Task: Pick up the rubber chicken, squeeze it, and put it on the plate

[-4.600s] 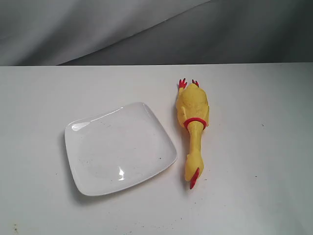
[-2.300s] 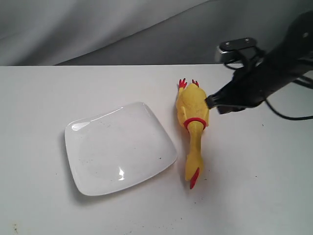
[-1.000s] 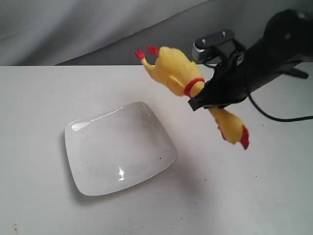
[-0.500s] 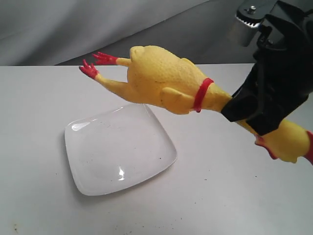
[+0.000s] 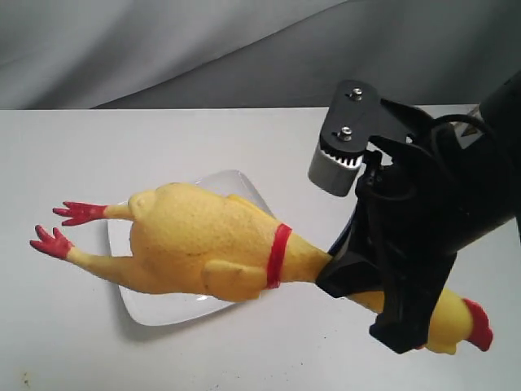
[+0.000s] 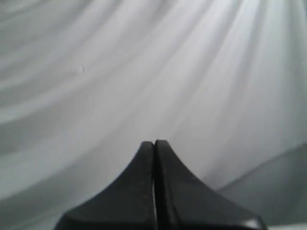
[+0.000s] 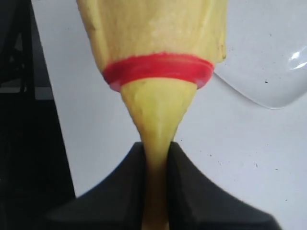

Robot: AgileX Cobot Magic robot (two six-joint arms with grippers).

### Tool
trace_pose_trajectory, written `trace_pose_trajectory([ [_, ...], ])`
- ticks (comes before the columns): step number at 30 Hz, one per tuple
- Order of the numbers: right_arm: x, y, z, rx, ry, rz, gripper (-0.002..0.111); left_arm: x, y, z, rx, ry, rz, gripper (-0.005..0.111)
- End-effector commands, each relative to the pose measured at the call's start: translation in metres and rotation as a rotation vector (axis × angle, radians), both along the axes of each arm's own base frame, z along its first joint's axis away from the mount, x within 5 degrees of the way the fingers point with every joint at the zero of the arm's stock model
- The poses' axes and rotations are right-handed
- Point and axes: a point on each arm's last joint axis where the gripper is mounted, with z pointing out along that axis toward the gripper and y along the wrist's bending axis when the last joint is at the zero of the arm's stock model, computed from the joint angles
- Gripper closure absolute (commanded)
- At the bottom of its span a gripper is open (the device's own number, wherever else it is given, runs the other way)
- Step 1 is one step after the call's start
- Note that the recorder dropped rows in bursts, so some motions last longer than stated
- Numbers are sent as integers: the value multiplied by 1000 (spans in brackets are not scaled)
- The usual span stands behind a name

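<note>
**Grey drape, white table: toy bird hangs by its neck above the dish**

Grey cloth [image 5: 163, 49] backs a white table [image 5: 122, 138] where the right gripper [image 5: 355, 283] holds the rubber chicken [image 5: 203, 252] aloft, its plump body over the plate [image 5: 238, 182], its red feet out past the plate's left edge, its head and comb out past the arm. The right wrist view shows the two black fingers [image 7: 184, 167] clamped on the thin neck just below the red collar [image 7: 158, 67], the rubber pinched narrow between them. The left gripper [image 6: 154, 143] faces only cloth, its fingers pressed together on nothing.

The hold looks risky. With the bulk of the toy hanging off a soft, tapering neck, the body may sag or swing, and the neck could slide through the pads. The chicken is roughly as long as the plate is wide, so a release off-centre would likely leave feet or head over the rim, or tip it onto the table.
</note>
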Motion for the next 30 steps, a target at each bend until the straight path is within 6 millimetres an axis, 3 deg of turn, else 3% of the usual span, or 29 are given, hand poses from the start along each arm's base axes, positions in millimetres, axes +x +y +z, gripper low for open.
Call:
trace_pose_trajectory([
  [1,2,4,3,46,-61,-18,108,-12,-4,20,-353,-290,-238,107],
  [6,2,4,3,48,-51,-35,108,-24,-9,34,-334,-477,-348,107],
  [9,3,4,3,46,-52,-37,108,-14,-15,37,-190,-234,-278,105],
  [12,4,2,2,25,-66,-36,108,-9,-25,52,-161,-94,-369,97],
  [15,4,1,2,12,-70,-42,108,1,-46,70,82,8,-539,78],
  [18,6,1,2,17,-77,-48,108,22,-56,85,302,216,-637,49],
  [20,7,0,3,31,-76,-65,108,38,-60,97,288,346,-734,29],
  [22,10,-2,3,39,-83,-82,108,50,-69,105,320,376,-858,21],
  [25,14,-5,4,56,-72,-110,108,69,-82,102,429,393,-992,23],
  [30,14,-5,4,61,-70,-110,108,98,-97,84,700,350,-956,33],
])
